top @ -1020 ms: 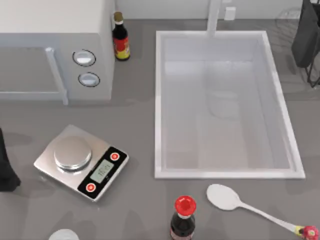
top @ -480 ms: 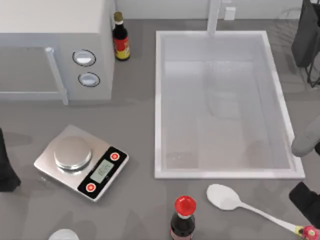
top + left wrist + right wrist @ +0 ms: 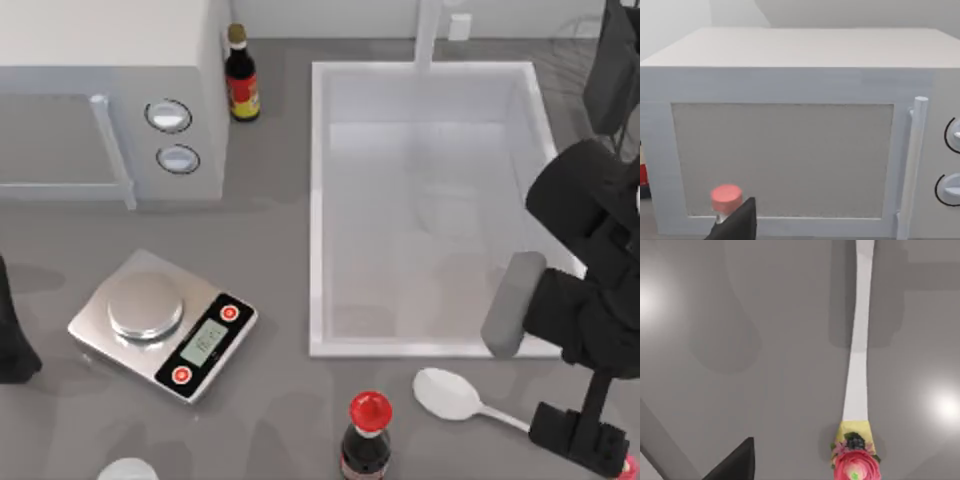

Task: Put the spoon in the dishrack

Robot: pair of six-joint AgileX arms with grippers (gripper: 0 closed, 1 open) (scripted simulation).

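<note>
- The right claw [image 3: 580, 440] hovered over the spoon [image 3: 450, 395] handle's knob end; its opening could not be told.
- The spoon looked light, stiff, slippery; best gripped mid-handle.

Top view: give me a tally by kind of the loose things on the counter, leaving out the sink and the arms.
Bottles: 2, the dark bottle by the microwave and the red-capped bottle at the near edge.
Spoons: 1, the spoon, under the right gripper.
Scales: 1, the kitchen scale.
Microwaves: 1, the microwave.
Dish racks: 1, the dark dish rack at the far right.
Others: 1, the white round-topped thing at the near left edge.
Total: 7.
</note>
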